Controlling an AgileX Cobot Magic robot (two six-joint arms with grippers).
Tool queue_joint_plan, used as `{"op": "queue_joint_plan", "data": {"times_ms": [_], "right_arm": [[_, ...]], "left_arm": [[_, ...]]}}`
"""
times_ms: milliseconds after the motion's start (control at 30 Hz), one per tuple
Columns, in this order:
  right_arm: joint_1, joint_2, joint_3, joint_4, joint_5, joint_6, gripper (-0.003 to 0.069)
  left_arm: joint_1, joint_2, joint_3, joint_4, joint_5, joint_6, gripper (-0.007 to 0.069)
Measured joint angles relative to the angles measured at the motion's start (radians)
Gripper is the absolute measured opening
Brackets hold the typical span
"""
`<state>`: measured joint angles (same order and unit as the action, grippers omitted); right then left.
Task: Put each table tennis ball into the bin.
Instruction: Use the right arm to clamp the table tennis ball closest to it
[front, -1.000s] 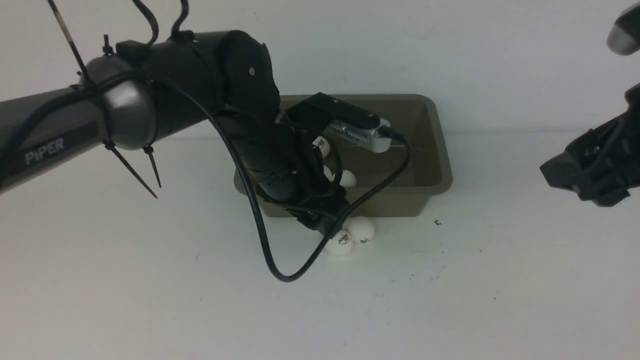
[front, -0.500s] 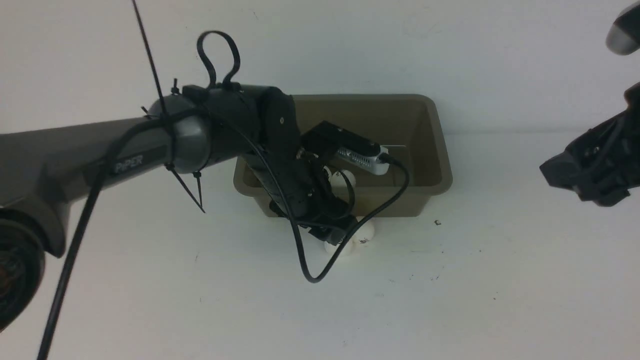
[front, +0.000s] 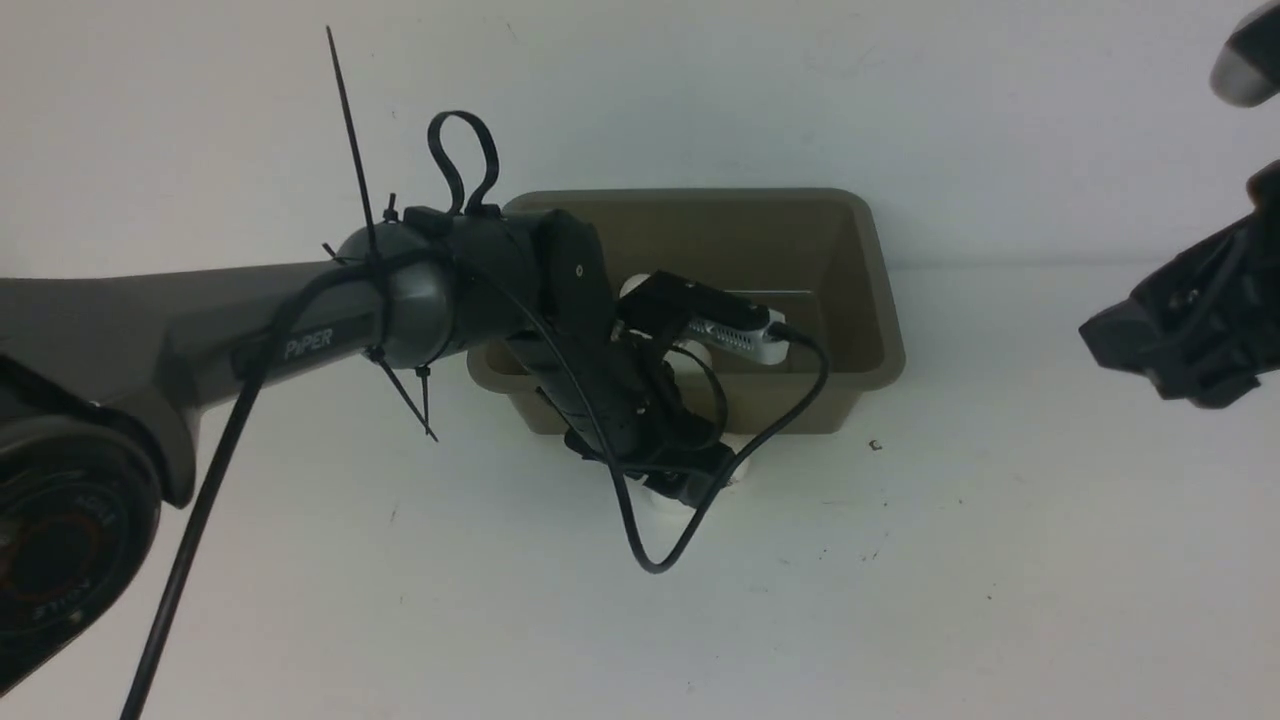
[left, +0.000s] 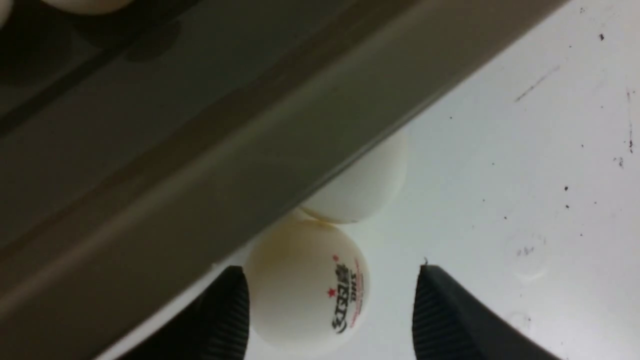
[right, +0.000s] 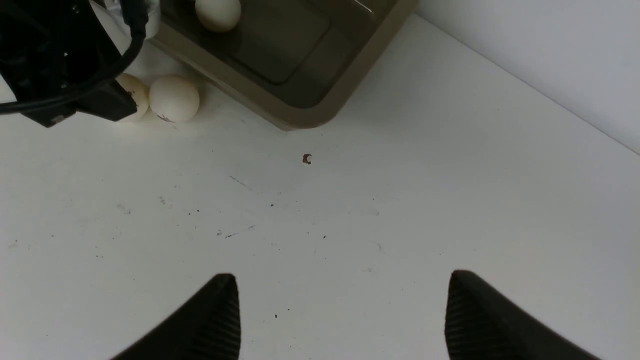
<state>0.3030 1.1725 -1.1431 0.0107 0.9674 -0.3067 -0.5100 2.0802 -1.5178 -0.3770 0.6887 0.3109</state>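
Straddling the logo-marked table tennis ball (left: 300, 285) beside the bin (left: 200, 150) with the left gripper (left: 330, 272) open for pinching; hovering the right gripper (right: 342, 276), also open, aside, avoiding collision.

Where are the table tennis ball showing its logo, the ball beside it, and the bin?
logo table tennis ball (left: 307, 287): left wrist view, centre of its face.
neighbouring table tennis ball (left: 365, 185): left wrist view, part showing past the rim.
bin (left: 200, 185): left wrist view, flared rim.
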Motion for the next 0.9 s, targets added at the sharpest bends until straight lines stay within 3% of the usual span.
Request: {"op": "queue_joint_plan", "data": {"times_ms": [500, 900], "right_arm": [[0.0, 0.0, 0.0, 0.0, 0.0, -0.001, 0.0498], [0.0, 0.0, 0.0, 0.0, 0.0, -0.001, 0.0496]], "left_arm": [[-0.003, 0.028, -0.001, -0.011, -0.009, 0.0, 0.0394], [-0.004, 0.029, -0.011, -0.016, -0.011, -0.002, 0.0132]]}}
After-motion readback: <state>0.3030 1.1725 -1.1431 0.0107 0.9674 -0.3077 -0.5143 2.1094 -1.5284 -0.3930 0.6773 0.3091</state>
